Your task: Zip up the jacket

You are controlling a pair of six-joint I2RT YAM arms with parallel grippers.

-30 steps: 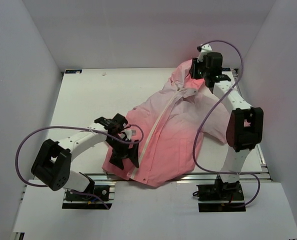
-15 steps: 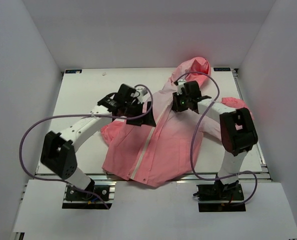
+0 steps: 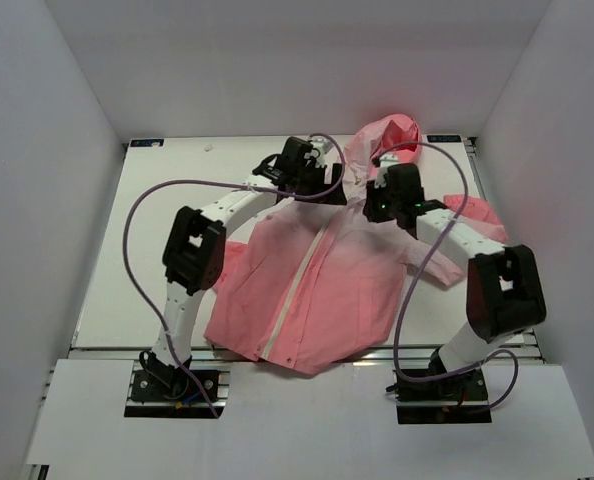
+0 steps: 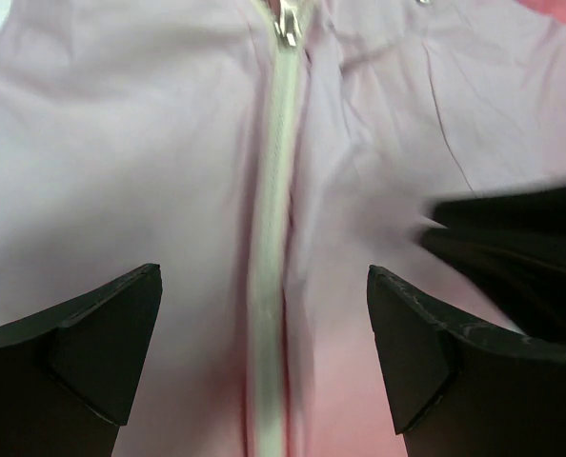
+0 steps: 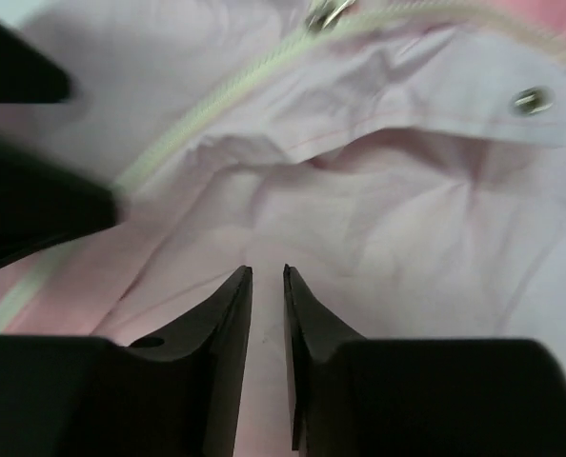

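Top external — jacket (image 3: 327,290) lying flat, left gripper (image 4: 264,276) spread wide over zipper (image 4: 269,190), right gripper (image 5: 267,271) narrow — nothing between.

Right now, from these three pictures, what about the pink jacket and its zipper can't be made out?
Top view: the top end of the zipper lies between both arms' jaws, too small to make out.
Left wrist view: the zipper pull is blurred at the picture's top edge; whether it reached the collar is unclear.
Right wrist view: the jaws stand almost together; they do not pinch the jacket.
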